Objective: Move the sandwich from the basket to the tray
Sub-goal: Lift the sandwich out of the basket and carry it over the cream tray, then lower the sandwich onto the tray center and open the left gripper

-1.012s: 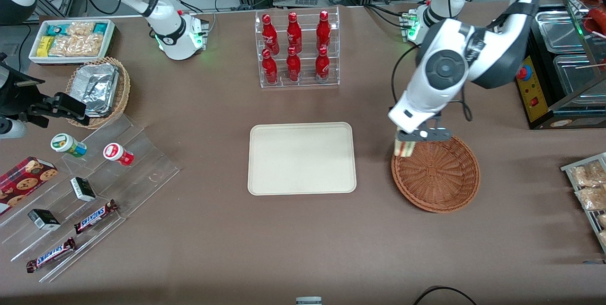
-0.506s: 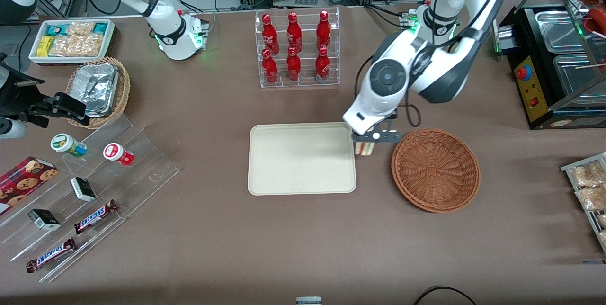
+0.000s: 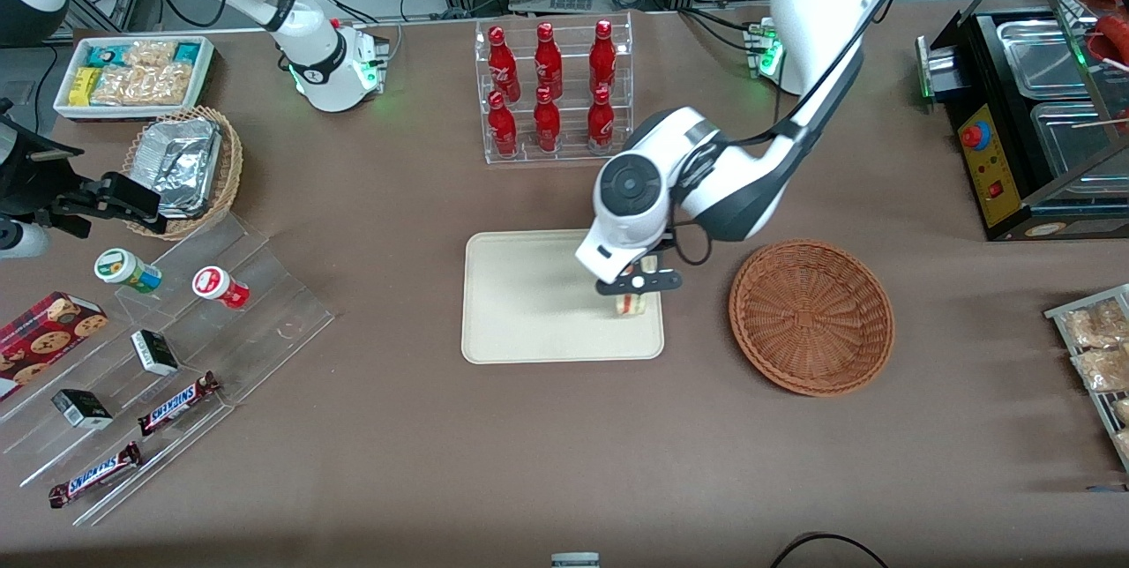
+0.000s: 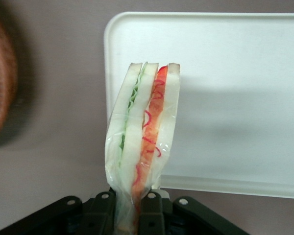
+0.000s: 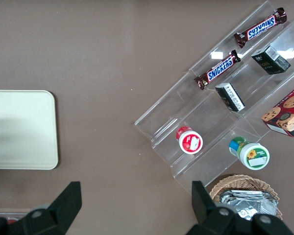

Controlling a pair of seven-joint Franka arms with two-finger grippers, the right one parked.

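The sandwich (image 4: 143,132), clamped in the gripper (image 3: 637,284) jaws above the tray (image 3: 520,303) at its 3 o'clock edge, may topple onto the bench if released there.

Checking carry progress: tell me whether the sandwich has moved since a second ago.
Yes. The sandwich, in the gripper, went from the basket to over the tray.

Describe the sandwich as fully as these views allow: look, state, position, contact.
The sandwich is a thin wedge of pale white bread in clear plastic wrap, with green filling in one layer and red in the other. The gripper is shut on its lower end, so it stands on edge between the fingers. It is out of the basket and over the cream tray, near the tray's basket-side edge. It does not touch the tray.
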